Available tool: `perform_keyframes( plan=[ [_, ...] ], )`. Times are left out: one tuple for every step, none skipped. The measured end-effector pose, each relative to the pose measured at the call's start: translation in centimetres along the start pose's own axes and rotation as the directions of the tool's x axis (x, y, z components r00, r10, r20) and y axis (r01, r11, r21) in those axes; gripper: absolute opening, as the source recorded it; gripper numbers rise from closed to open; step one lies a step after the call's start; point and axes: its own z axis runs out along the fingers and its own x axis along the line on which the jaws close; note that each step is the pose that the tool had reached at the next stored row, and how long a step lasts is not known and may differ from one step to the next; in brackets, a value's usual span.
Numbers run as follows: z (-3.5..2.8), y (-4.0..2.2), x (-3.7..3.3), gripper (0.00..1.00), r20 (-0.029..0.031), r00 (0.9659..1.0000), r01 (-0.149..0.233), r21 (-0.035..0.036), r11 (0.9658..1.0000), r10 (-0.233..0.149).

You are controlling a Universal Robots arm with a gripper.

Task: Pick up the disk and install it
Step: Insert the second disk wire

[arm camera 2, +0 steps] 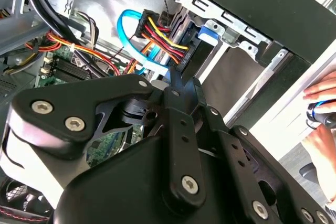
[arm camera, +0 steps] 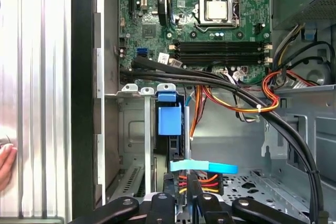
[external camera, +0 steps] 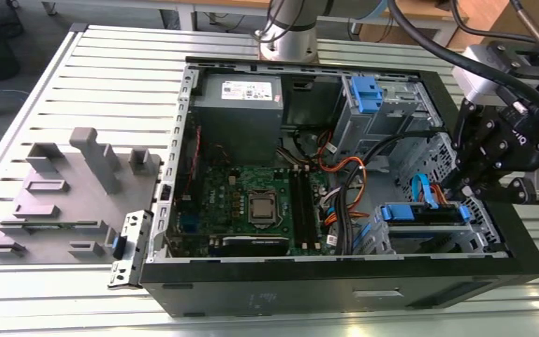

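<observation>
Exterior view first: a black sheet-steel tower case [external camera: 344, 288] lying open on its side on the ribbed aluminium tabletop [external camera: 92, 56], with a green circuit board [external camera: 250, 203] flat on its floor. Right beside the case, at the exterior view's left, a matte grey plastic fixture [external camera: 64, 189] with upright posts. The disk [external camera: 408, 212] — a flat rectangular slab with glossy blue plastic side rails — seated in the perforated grey metal drive cage [external camera: 438, 242], in the case's corner at the exterior view's right. Black jointed gripper [external camera: 459, 188] tilted down into that corner, tips just beside the disk's cabled end.

Second wrist view: smooth black linkage plates studded with silver screws, fingers [arm camera 2: 175, 85] a slim gap apart, most likely closed on something, aimed toward the disk [arm camera 2: 206, 31]. Red, yellow and black wires [arm camera 2: 163, 38] and a looping light-blue flat cable [arm camera 2: 123, 22] running to the disk's near end. A person's hand [arm camera 2: 321, 95] outside the case.

First wrist view: disk [arm camera: 169, 120] standing on edge inside the cage [arm camera: 131, 129], blue tab at the end nearer the circuit board. Light-blue cable [arm camera: 205, 167] crossing just beyond the gripper [arm camera: 181, 187] — wires showing in the slim gap there.
</observation>
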Motion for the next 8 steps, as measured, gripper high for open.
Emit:
perform_keyframes(
  plan=[
    [-0.10,0.00,-0.01,0.24,0.0010,1.0000,0.000,0.0001,1.0000,0.000],
    [-0.22,0.00,-0.01,0.24,0.0013,1.0000,0.000,0.0001,1.0000,0.000],
    [-0.28,0.01,0.00,0.24,0.0017,1.0000,0.000,0.0001,1.0000,0.000],
    [-0.28,0.01,0.00,0.24,0.0020,1.0000,0.000,0.0001,1.0000,0.000],
    [-0.30,0.01,-0.01,0.24,0.0019,1.0000,0.000,0.0001,1.0000,0.000],
    [-0.30,0.01,-0.01,0.24,0.0022,1.0000,0.000,0.0001,1.0000,0.000],
    [-0.30,0.01,-0.01,0.24,0.0022,1.0000,0.000,0.0001,1.0000,0.000],
    [-0.30,0.01,0.00,0.24,0.0022,1.0000,0.000,0.0001,1.0000,0.000]
  ],
)
